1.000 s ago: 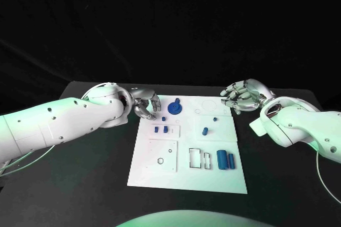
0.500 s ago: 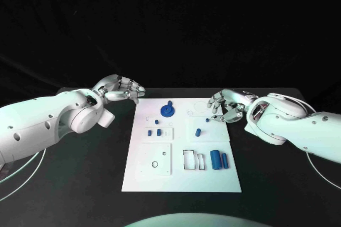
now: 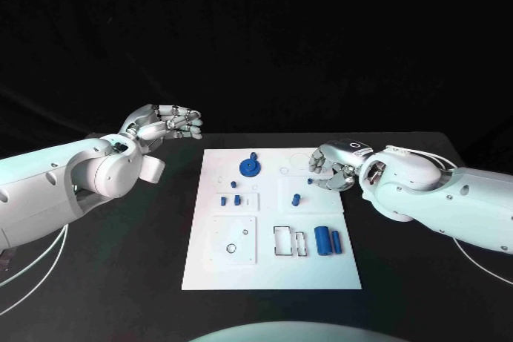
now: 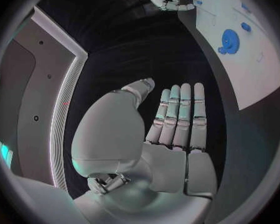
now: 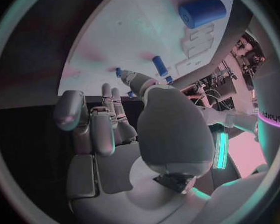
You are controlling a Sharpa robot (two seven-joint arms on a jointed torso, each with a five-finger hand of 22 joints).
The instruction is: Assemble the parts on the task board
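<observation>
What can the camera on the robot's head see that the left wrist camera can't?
Head view alone: the whole white task board, its rectangular slots and the two blue cylinders beside them. Left wrist view alone: the left hand from behind, palm flat, fingers straight and side by side, holding nothing. Both: the blue gear, the board's far end and the right hand at its edge.

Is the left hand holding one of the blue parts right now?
No. The silver left hand has straight, empty fingers and hovers beside the white task board.
</observation>
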